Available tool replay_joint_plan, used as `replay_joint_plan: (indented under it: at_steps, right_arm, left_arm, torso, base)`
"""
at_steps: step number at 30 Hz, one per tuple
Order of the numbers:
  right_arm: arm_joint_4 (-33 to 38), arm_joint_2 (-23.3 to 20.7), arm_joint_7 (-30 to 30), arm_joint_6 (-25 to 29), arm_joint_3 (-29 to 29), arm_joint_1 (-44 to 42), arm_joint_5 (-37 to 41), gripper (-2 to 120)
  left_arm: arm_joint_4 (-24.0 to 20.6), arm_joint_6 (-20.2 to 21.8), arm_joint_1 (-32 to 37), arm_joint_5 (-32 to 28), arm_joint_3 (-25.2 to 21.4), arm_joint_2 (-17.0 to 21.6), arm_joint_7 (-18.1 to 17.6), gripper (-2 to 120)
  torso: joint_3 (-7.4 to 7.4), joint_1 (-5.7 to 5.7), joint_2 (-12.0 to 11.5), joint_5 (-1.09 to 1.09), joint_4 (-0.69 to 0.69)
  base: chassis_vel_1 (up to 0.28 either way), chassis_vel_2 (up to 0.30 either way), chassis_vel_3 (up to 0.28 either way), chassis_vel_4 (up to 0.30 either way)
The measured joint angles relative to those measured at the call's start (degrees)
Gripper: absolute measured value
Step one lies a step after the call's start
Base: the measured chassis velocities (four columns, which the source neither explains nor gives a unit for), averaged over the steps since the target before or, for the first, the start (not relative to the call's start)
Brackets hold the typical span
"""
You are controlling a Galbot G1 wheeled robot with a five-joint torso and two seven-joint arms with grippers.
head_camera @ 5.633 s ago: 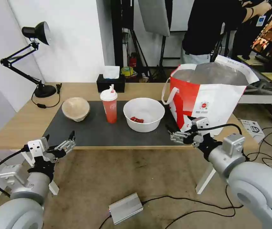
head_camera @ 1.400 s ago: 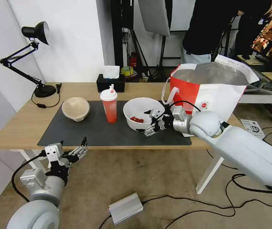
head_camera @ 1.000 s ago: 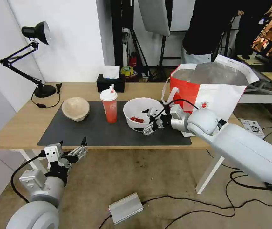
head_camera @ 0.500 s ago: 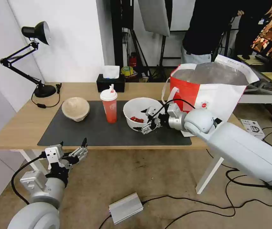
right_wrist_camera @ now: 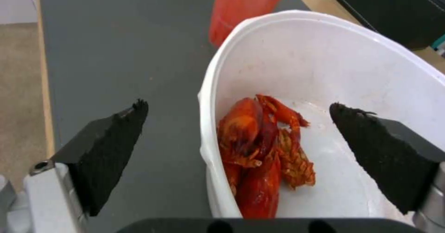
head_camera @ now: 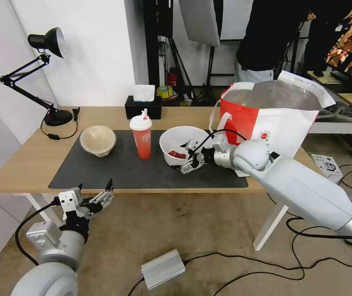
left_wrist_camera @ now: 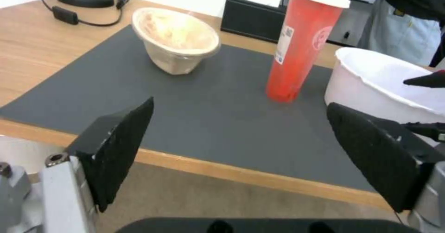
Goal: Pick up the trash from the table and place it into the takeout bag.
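The white bowl point(head_camera: 177, 142), holding red scraps point(right_wrist_camera: 262, 153), is set on the dark mat point(head_camera: 114, 168) of the bench point(head_camera: 28, 158). Its near rim is straddled by the right gripper point(head_camera: 189, 155), spread wide, one finger inside and one outside. Beside it the red cup point(head_camera: 142, 137) carries a round logo and small label (print too small to be read). The beige bowl point(head_camera: 98, 140) sits farther left. The takeout bag point(head_camera: 266, 123), foil-lined, bears a small red round logo. The left gripper point(head_camera: 96, 196), spread, is held above bench height, near the front edge.

A white wall point(head_camera: 98, 49) backs a black desk lamp point(head_camera: 40, 70); cables point(head_camera: 246, 263) trail across the brownish floor point(head_camera: 184, 226).
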Motion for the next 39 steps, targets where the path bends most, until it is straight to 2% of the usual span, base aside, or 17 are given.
replay_joint_plan:
  at_steps: [11, 15, 18, 20, 22, 25, 29, 30, 32, 33, 34, 36, 38, 39]
  right_arm:
    - [-1.2, 0.4, -0.1, 0.1, -0.3, -0.1, -0.4, 100]
    - [-1.5, 0.5, -0.1, 0.1, -0.3, -0.2, -0.4, 95]
    - [-1.6, 0.4, -0.2, 0.1, -0.3, -0.4, -0.4, 81]
    - [-1.6, 0.4, -0.2, 0.1, -0.3, -0.5, -0.4, 80]
    - [-1.6, 0.3, -0.2, 0.2, -0.1, -1.0, -0.3, 67]
    - [-1.6, 0.3, -0.2, 0.2, 0.0, -1.4, -0.3, 59]
    - [-1.6, 0.2, -0.2, 0.3, 0.1, -1.6, -0.2, 39]
    - [-1.6, 0.2, -0.2, 0.3, 0.1, -1.6, -0.2, 39]
    - [-1.7, 0.3, -0.1, 0.3, 0.1, -1.6, -0.1, 29]
    - [-1.7, 0.3, -0.1, 0.3, 0.1, -1.6, -0.1, 29]
    - [-1.8, 0.4, 0.0, 0.3, 0.1, -1.6, 0.0, 21]
    - [-1.8, 0.4, 0.0, 0.2, 0.1, -1.6, 0.0, 21]
    - [-1.9, 0.6, 0.1, 0.2, 0.0, -1.7, 0.0, 10]
    - [-1.9, 0.6, 0.1, 0.2, 0.0, -1.7, 0.0, 10]
  left_arm:
    - [0.2, 0.0, -0.1, 0.2, 0.4, -0.5, 0.0, 100]
    - [0.0, -0.1, 0.1, 0.2, 0.4, -0.5, 0.0, 100]
    - [-0.3, -0.1, 0.4, 0.2, 0.4, -0.5, 0.0, 100]
    - [-0.3, -0.1, 0.4, 0.3, 0.4, -0.5, 0.0, 100]
    - [-0.5, -0.1, 0.7, 0.4, 0.5, -0.7, 0.0, 100]
    - [-0.5, -0.1, 0.8, 0.5, 0.6, -0.9, 0.0, 100]
    - [-0.7, -0.2, 1.0, 0.8, 0.8, -1.1, 0.0, 100]
    - [-0.7, -0.2, 1.0, 0.8, 0.8, -1.1, 0.0, 100]
    - [-0.7, -0.2, 1.0, 0.8, 0.8, -1.1, 0.0, 100]
    - [-0.7, -0.2, 1.0, 0.8, 0.8, -1.1, 0.0, 100]
    - [-0.8, -0.2, 1.1, 0.8, 0.8, -1.1, 0.0, 100]
    - [-0.8, -0.2, 1.1, 0.8, 0.8, -1.1, 0.0, 100]
    - [-0.9, -0.2, 1.2, 0.8, 0.8, -1.1, 0.0, 100]
    - [-0.9, -0.2, 1.2, 0.8, 0.8, -1.1, 0.0, 100]
  torso:
    - [0.0, 0.0, 0.0, 0.0, 0.0]
    - [0.0, 0.0, 0.0, 0.0, 0.0]
    - [0.0, 0.0, 0.0, 0.0, 0.0]
    - [0.0, 0.0, 0.0, 0.0, 0.0]
    - [0.0, 0.0, 0.0, 0.0, 0.0]
    - [-0.01, -0.01, 0.0, 0.0, -0.01]
    - [-0.01, -0.01, 0.0, -0.01, 0.0]
    - [-0.01, -0.01, 0.0, -0.01, 0.0]
    - [-0.01, -0.01, 0.0, -0.01, 0.0]
    - [-0.01, -0.01, 0.0, -0.01, 0.0]
    - [0.0, -0.01, 0.0, 0.0, 0.0]
    - [0.0, -0.01, 0.0, -0.01, 0.0]
    - [0.0, 0.0, 0.0, 0.0, 0.0]
    - [0.0, 0.0, 0.0, 0.0, 0.0]
  base:
    - [0.0, 0.0, 0.0, 0.0]
    - [0.0, 0.0, 0.0, 0.0]
    - [0.0, 0.0, 0.0, 0.0]
    - [0.0, 0.0, 0.0, 0.0]
    - [0.0, 0.0, 0.0, 0.0]
    - [0.0, 0.0, 0.0, 0.0]
    - [0.0, 0.0, 0.0, 0.0]
    - [0.0, 0.0, 0.0, 0.0]
    - [0.0, 0.0, 0.0, 0.0]
    - [0.0, 0.0, 0.0, 0.0]
    - [0.0, 0.0, 0.0, 0.0]
    - [0.0, 0.0, 0.0, 0.0]
    - [0.0, 0.0, 0.0, 0.0]
    - [0.0, 0.0, 0.0, 0.0]
